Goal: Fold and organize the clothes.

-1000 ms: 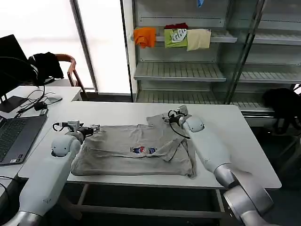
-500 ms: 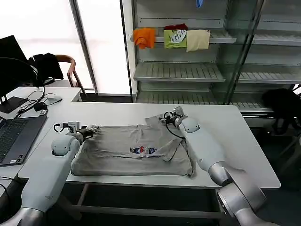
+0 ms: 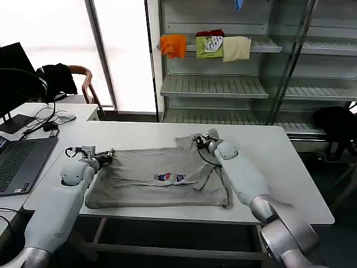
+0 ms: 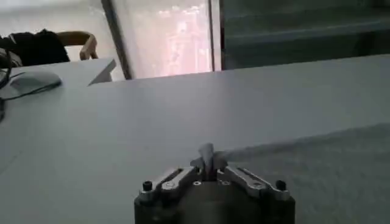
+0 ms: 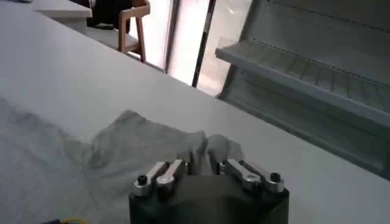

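- Where the white table [image 3: 268, 145] faces the robot, a light grey short-sleeved shirt [image 3: 159, 178] lies spread flat across its near half, reaching close to the front edge.
- On the chest of the shirt sits a small multicoloured print [image 3: 170, 177], roughly at the middle of the cloth.
- Along the shirt's right part, a fold of fabric lies doubled over toward the print, and one sleeve rises in a rumpled peak at the far right corner.
- At that far right corner, the right gripper [image 3: 202, 139] is clenched on a bunch of the sleeve; the right wrist view shows grey cloth gathered between its fingers [image 5: 166, 172].
- At the shirt's far left corner, the left gripper [image 3: 106, 154] pinches the edge of the cloth; the left wrist view shows a small tuft of grey fabric standing up between its closed fingers [image 4: 183, 175].
- Both white arms reach forward from the near edge of the table, one on each side of the shirt.
- To the robot's left, an open laptop [image 3: 19, 162] rests on a second desk at the table's left end, well apart from the shirt.
- Further left, cables and a dark monitor [image 3: 14, 72] sit on the same desk, with a wooden chair [image 3: 83, 84] draped in black cloth behind it.
- Behind the table stands a metal shelving unit [image 3: 223, 84]; its upper shelf holds folded orange [image 3: 172, 44], green [image 3: 209, 46] and cream [image 3: 236, 48] garments side by side.
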